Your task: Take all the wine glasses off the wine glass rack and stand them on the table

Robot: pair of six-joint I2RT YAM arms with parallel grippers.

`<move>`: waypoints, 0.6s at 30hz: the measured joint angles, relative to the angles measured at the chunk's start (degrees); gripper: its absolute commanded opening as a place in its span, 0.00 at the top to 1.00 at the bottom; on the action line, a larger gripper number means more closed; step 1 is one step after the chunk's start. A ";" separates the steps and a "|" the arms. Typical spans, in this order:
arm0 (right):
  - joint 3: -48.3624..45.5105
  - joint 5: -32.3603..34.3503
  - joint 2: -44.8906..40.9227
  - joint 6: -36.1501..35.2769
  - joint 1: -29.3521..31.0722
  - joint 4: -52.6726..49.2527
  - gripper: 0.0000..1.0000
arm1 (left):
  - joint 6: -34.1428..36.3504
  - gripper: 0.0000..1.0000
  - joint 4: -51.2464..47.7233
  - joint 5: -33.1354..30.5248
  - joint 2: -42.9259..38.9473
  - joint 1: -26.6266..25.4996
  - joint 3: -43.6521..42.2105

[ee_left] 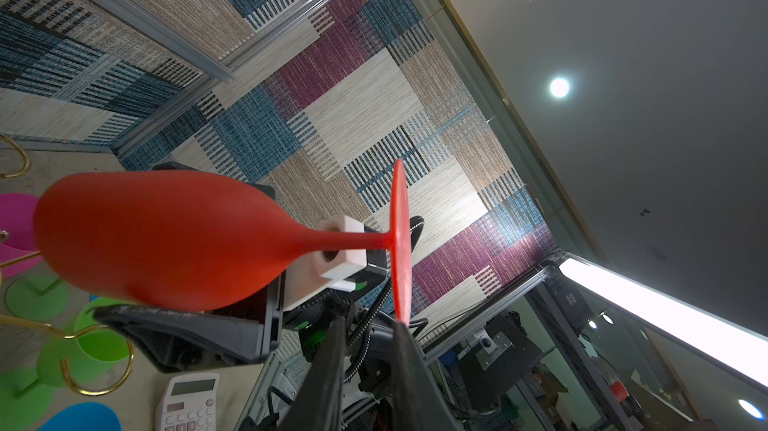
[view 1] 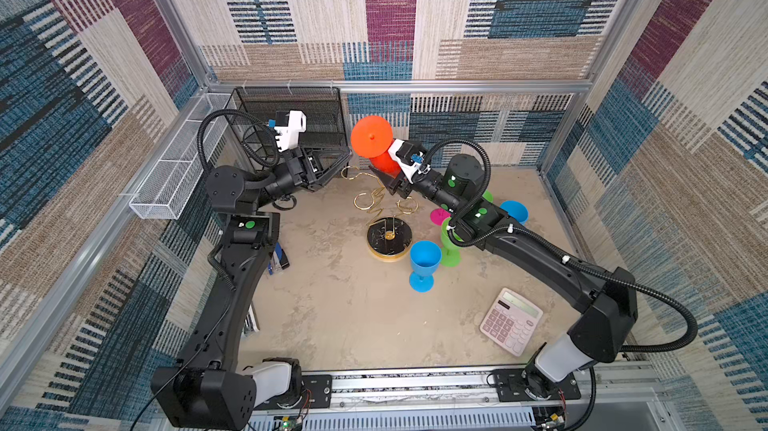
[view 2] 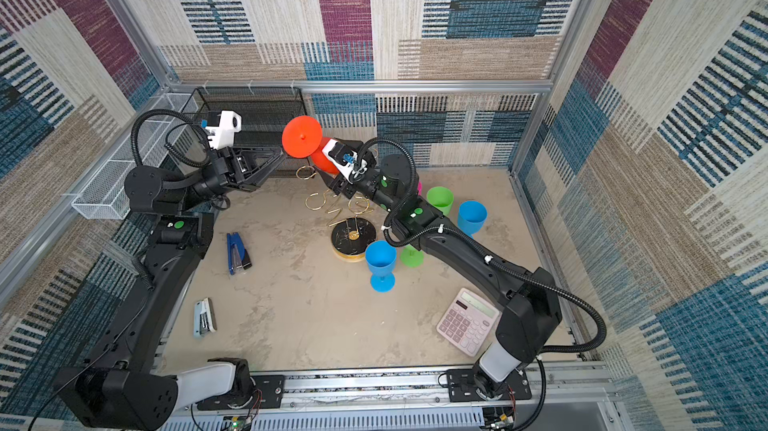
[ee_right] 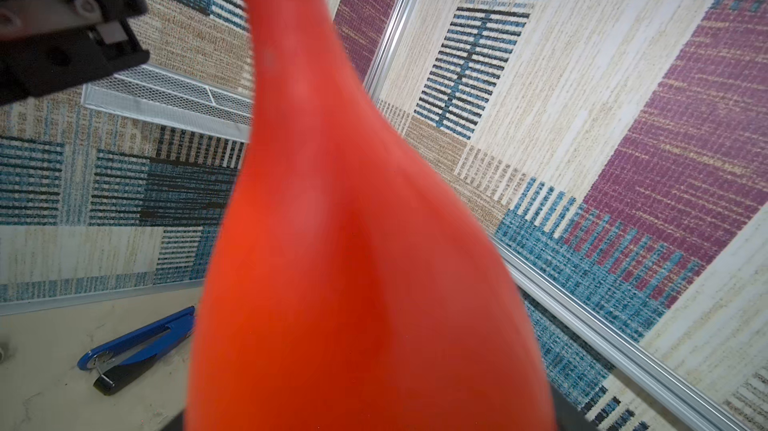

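The orange-red wine glass (view 1: 371, 136) hangs in the air upside down and tilted, its round foot uppermost, above the gold wire wine glass rack (view 1: 376, 200) on its black round base (view 2: 353, 237). My right gripper (view 1: 384, 175) is shut on the glass's bowl (ee_right: 365, 242), which fills the right wrist view. In the left wrist view one black finger (ee_left: 178, 325) lies under the bowl (ee_left: 166, 242). My left gripper (ee_left: 370, 325) is open at the rim of the foot (ee_left: 400, 242). The rim touches one fingertip (ee_left: 405, 337). No rack wire touches the glass.
Blue (view 1: 424, 256), green (view 1: 449, 242) and another blue glass (view 1: 514, 210) stand right of the rack, beside a pink foot (view 1: 439, 216). A pink calculator (view 1: 511, 321) lies front right. Two staplers (view 2: 237, 252) (view 2: 204, 317) lie left. Black mesh shelf (view 1: 291, 117) and white basket (view 1: 174, 175) stand back left.
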 measured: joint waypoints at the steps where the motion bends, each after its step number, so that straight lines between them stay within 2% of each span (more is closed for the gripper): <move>1: 0.00 0.00 -0.28 0.42 0.00 -0.02 0.43 | 0.02 0.66 0.00 0.00 0.00 0.00 0.04; 7: -0.02 -0.02 -2.82 2.89 0.00 -3.10 0.49 | 1.62 0.62 -0.52 -0.42 -1.03 0.52 0.57; 9: -0.04 -0.02 -4.31 4.02 0.02 -5.49 0.51 | 5.05 0.62 -2.05 -1.55 -2.51 0.66 0.20; 13: -0.04 0.92 -7.80 5.68 0.42 -11.69 0.53 | 19.32 0.64 -9.53 -6.99 -7.89 0.66 -3.26; 18: 1.40 4.61 -11.54 7.23 3.82 -22.93 0.55 | 40.61 0.57 -13.75 -15.72 -13.55 0.48 -11.04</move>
